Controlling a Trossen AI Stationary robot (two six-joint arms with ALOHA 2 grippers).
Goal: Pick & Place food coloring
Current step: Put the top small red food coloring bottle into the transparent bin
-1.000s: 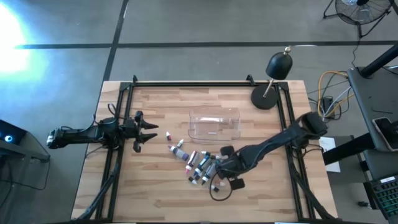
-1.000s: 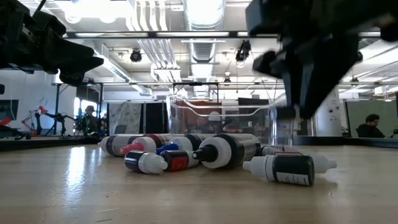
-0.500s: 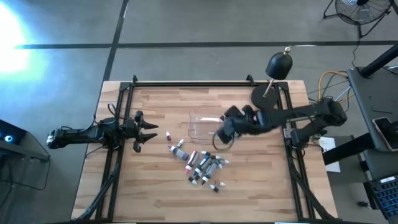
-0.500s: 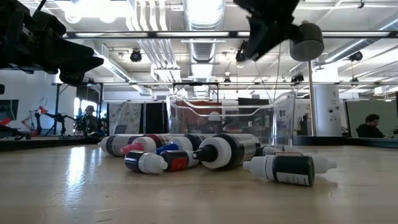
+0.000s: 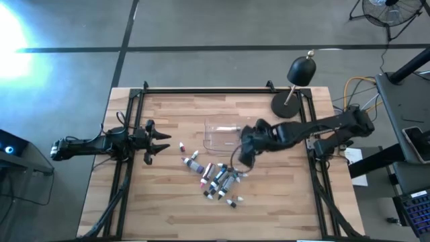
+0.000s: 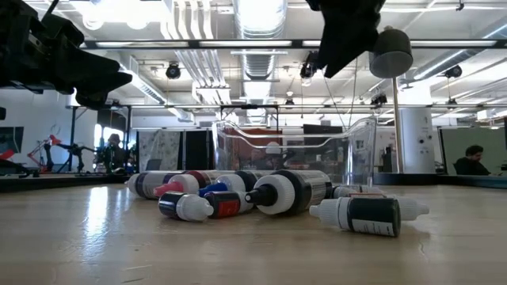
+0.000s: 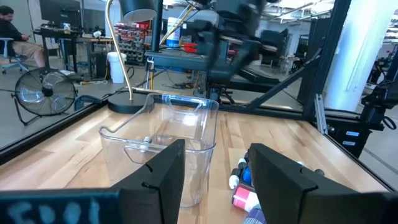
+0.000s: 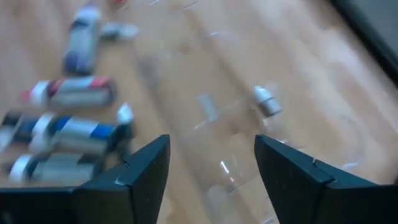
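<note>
Several small food coloring bottles (image 5: 216, 179) lie on their sides in a heap on the wooden table, near of a clear plastic tray (image 5: 222, 128); the low view shows them (image 6: 285, 192) in a row before the tray (image 6: 293, 154). My right gripper (image 5: 240, 156) hangs open above the tray's near right part, tipped downward, holding nothing (image 8: 211, 168). Below it one small bottle (image 8: 267, 102) shows blurred within the tray's outline. My left gripper (image 5: 158, 140) waits open at the table's left, level, facing the tray (image 7: 168, 140).
A black desk lamp (image 5: 295, 84) stands at the far right corner. Black frame rails (image 5: 201, 91) run along the table's far edge and sides. Bare wood lies near of the heap. A seated person (image 6: 473, 161) shows in the room behind.
My right gripper has risen from the near right side of the bottle heap, swung toward the far edge over the tray while rolling, then eased slightly back toward the near side. The heap lies much as before.
</note>
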